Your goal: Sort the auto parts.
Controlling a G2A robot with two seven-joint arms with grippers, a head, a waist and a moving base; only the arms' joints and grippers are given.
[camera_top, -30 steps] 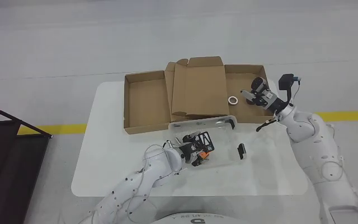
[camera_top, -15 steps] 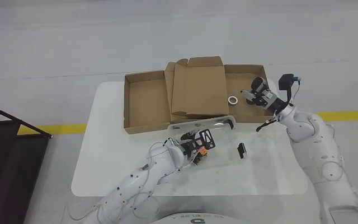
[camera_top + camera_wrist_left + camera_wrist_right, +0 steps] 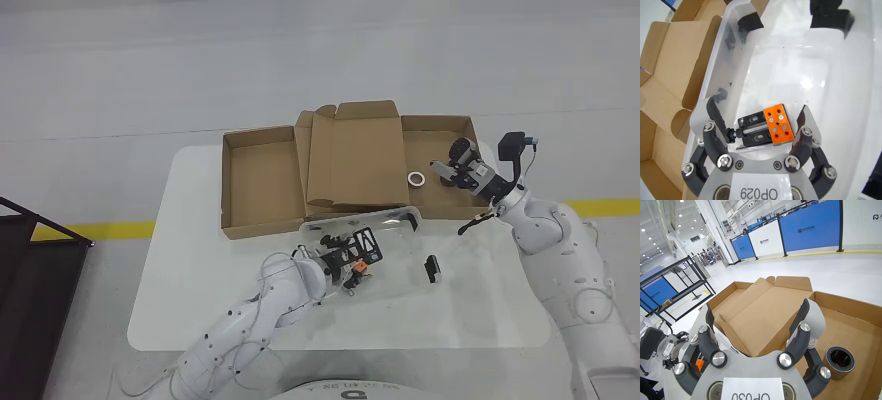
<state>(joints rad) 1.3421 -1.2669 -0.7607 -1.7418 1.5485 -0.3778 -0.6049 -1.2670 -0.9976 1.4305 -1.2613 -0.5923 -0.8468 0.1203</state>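
Orange and black part [image 3: 770, 126] lying in the clear plastic bin [image 3: 838, 75]

This part is a blocky thing. It has an orange end, a black frame, a shiny metal rod and a little black knob. It is low inside the bin, a bit below the middle of the top view. The left gripper [image 3: 758, 111] is down in the bin with it. Its fingers are spread wide with the part between them. One finger [image 3: 715, 113] is on the side of the black knob, and the other one is on the side of the orange end.

The bin stands on the white table [image 3: 200, 260], just beside the front of the brown cardboard box [image 3: 260, 185]. The box lies open. It has a tray on the left, a flat flap in the middle and a tray on the right.

The right gripper [image 3: 757, 308] hangs over the right tray, in the upper right of the top view. Its fingers are wide apart and there is nothing between them. A round brown ring [image 3: 839, 362] with a black inside stands on the floor of that tray. It is near the gripper but does not touch it.

A small black patch is on the right end of the bin, a little to the right of the orange and black part and lower right of the middle of the top view.
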